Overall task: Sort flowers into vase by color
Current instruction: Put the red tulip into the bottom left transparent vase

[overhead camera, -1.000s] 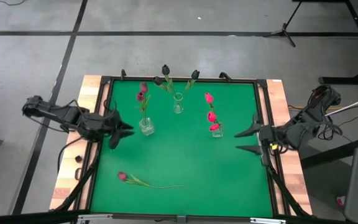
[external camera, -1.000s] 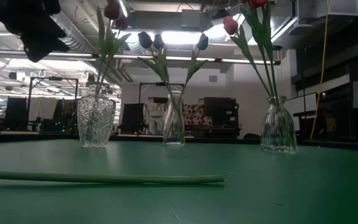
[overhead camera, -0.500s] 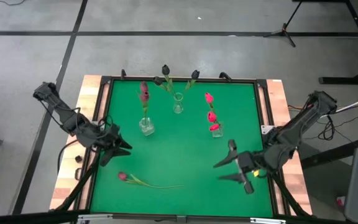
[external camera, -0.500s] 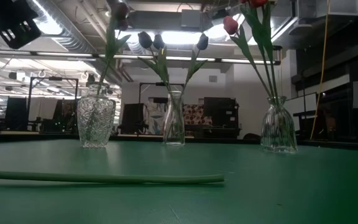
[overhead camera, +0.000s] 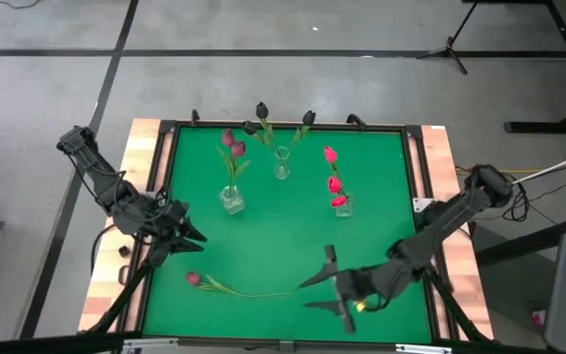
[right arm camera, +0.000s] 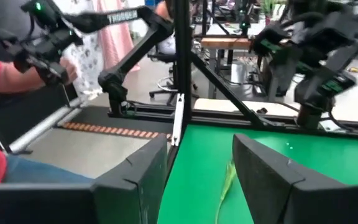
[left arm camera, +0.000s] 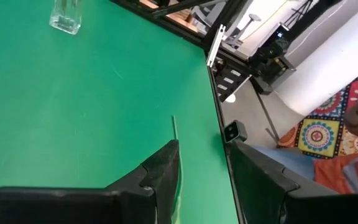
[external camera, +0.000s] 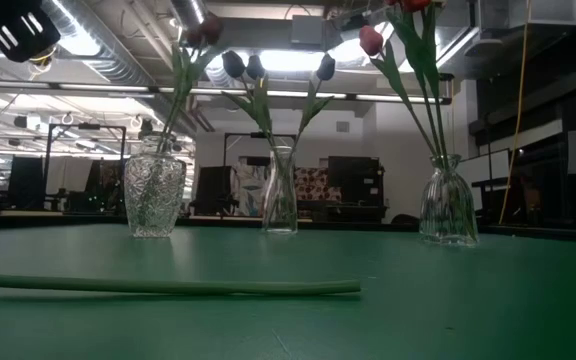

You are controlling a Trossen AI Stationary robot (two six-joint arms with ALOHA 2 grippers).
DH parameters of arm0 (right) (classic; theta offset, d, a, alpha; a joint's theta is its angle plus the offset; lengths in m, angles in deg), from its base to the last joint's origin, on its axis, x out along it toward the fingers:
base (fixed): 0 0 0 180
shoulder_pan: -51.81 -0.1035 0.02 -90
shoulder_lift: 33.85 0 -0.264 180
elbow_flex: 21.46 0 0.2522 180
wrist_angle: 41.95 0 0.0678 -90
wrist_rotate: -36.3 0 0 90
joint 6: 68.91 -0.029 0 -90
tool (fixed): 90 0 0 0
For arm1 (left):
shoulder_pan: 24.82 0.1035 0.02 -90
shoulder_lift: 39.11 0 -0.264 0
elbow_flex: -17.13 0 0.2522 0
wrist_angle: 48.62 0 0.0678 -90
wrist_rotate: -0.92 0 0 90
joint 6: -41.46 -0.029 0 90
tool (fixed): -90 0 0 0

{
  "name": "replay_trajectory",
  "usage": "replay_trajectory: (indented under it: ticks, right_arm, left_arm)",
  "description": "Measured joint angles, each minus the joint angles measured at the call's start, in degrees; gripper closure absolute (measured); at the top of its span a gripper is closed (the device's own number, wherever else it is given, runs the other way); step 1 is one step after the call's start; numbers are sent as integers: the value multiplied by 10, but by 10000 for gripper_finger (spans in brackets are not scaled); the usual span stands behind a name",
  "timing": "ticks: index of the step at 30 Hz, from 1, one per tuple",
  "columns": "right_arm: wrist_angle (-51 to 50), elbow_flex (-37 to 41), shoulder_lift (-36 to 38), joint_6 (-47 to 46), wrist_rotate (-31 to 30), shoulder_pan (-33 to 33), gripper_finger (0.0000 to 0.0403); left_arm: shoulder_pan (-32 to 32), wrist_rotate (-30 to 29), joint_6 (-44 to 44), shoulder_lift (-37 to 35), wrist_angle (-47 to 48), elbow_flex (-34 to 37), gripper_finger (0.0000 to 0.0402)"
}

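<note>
- Lying flat near the mat's near-left edge, one tulip is being left unsorted; its thin stem could be missed or rolled.
- Hanging by the stem's right end, the right gripper is being held part open and empty; a flat stem could slip out.
- Hovering beside the bloom, the left gripper is being kept part open and empty; both arms could collide.

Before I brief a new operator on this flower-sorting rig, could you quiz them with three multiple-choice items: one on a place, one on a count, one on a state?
1. Where does the loose dull-magenta artificial tulip with the long green stem lie?
A. flat on the green mat, near its front edge
B. in the middle vase
C. on the floor

2. How many clear glass vases stand on the mat?
A. one
B. three
C. five

3. How is the right end effector?
A. shut on a vase
B. open, empty, above the mat
C. out of view

1 A: the tulip lies flat.
2 B: three vases.
3 B: the right end effector holds nothing, its fingers apart.
</note>
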Motion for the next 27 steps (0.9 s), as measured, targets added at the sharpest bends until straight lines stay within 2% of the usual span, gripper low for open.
replay_trajectory:
  ticks: [7,17,22,27]
  right_arm:
    - [-52,-108,-103,1,-11,22,221]
    - [-63,-231,-248,0,-10,69,221]
    - [-58,-288,-318,1,-10,89,221]
    - [-61,-320,-378,10,23,109,221]
  left_arm:
    - [0,-17,-4,0,0,0,261]
    - [0,-30,-16,0,0,0,261]
    - [0,-56,-17,0,0,0,261]
    - [0,-72,-28,0,0,0,261]
